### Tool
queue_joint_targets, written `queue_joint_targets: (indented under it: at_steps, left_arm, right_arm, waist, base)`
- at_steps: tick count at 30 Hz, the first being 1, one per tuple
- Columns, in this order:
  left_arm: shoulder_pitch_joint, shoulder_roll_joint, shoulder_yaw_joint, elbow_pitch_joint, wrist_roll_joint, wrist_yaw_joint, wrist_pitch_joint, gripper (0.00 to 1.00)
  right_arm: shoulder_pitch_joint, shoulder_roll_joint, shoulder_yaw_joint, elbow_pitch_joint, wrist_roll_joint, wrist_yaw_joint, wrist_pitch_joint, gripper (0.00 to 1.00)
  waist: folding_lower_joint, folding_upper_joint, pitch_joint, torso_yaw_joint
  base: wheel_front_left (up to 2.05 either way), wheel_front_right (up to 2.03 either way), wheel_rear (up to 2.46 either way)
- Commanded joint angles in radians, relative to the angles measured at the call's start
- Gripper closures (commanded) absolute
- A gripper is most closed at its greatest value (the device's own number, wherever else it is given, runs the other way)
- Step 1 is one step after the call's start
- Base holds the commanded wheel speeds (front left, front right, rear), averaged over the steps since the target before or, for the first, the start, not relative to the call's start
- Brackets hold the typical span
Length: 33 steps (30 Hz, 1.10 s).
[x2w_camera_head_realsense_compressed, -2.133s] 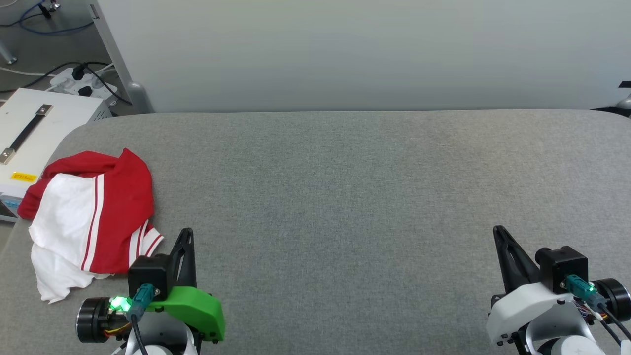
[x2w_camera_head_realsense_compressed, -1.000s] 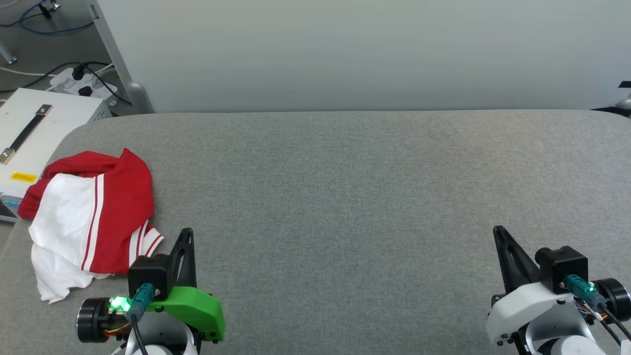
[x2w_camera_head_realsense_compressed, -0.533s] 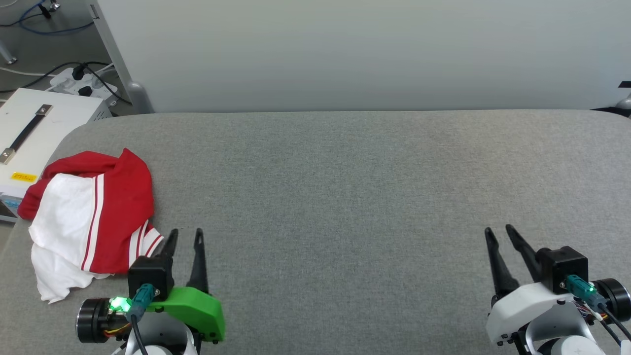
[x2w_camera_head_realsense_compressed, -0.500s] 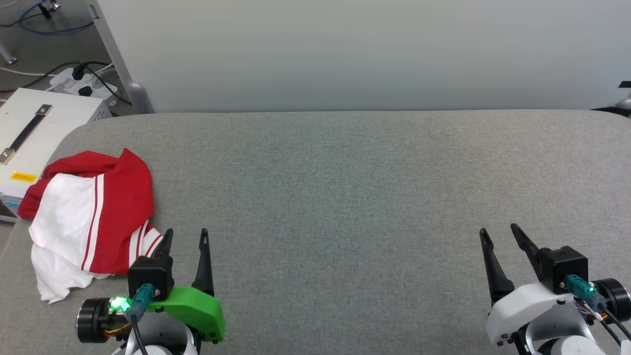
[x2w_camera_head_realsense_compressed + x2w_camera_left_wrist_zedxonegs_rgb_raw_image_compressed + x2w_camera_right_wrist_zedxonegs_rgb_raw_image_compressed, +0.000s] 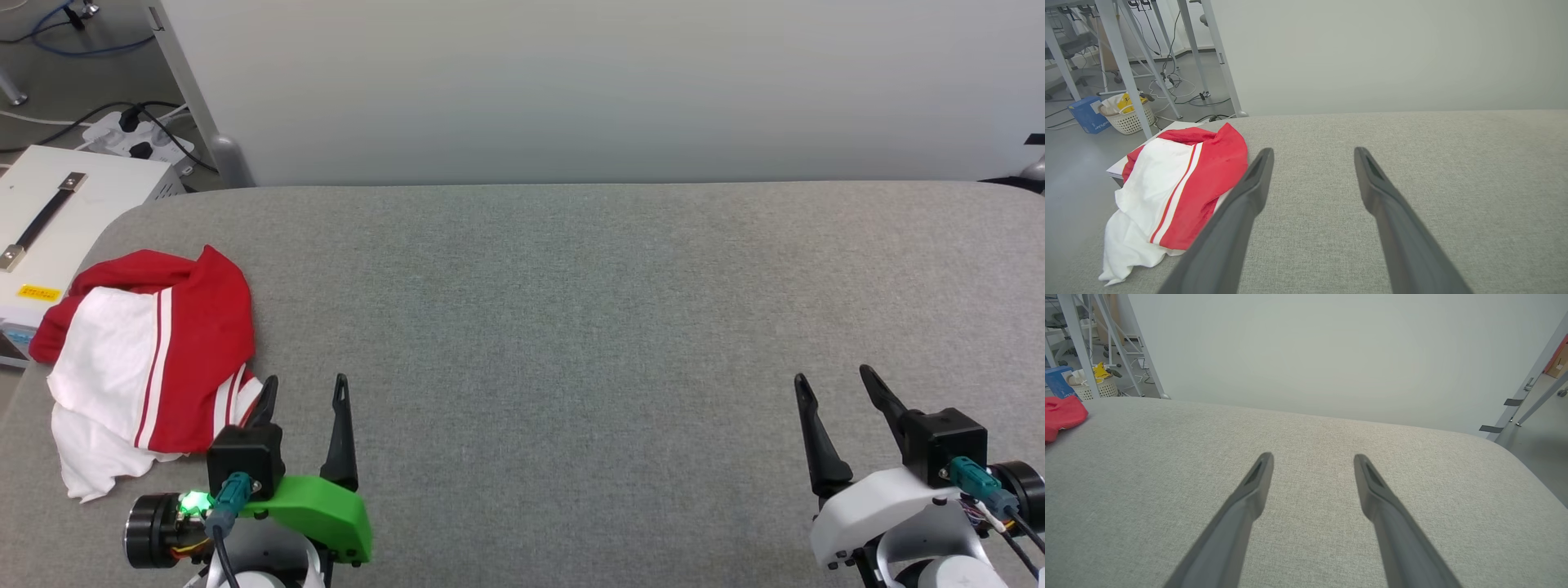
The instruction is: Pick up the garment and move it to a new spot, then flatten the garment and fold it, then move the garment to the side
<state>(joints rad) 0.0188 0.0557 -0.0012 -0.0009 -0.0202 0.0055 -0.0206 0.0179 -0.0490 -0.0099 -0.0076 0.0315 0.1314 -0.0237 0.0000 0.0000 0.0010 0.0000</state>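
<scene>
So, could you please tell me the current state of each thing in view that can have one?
garment: crumpled in a heap at the left end of the grey table, not folded, not held.
left gripper: open, empty, close beside the garment.
right gripper: open, empty, over bare table.
power strip: on the floor, plugs in it.

The left tool has two long, thin, dark fingers, and each one narrows to a point. Behind it there is a bright green cover, a black box with a teal plug and a black cable, a small green light and a round black drum. The right tool has the same fingers, box and plug, but its white cover carries small dark screws.
</scene>
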Motion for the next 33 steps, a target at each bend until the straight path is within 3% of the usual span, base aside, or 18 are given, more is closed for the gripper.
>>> queue_joint_targets:
  at_steps: [1, 33]
  left_arm:
    - [-0.001, -0.001, -0.003, -0.005, -0.007, 0.007, -0.011, 0.00]
    - [0.010, -0.002, -0.018, -0.004, -0.041, 0.020, -0.078, 0.00]
  right_arm:
    - [0.005, 0.000, -0.005, -0.008, 0.010, 0.000, -0.011, 0.00]
    - [0.034, -0.001, -0.016, -0.045, 0.071, 0.000, -0.077, 0.00]
  waist:
    - [0.0000, 0.0000, 0.000, 0.000]
    - [0.0000, 0.0000, -0.006, 0.003]
  base:
    - [0.00, 0.00, 0.00]
    - [0.00, 0.00, 0.00]
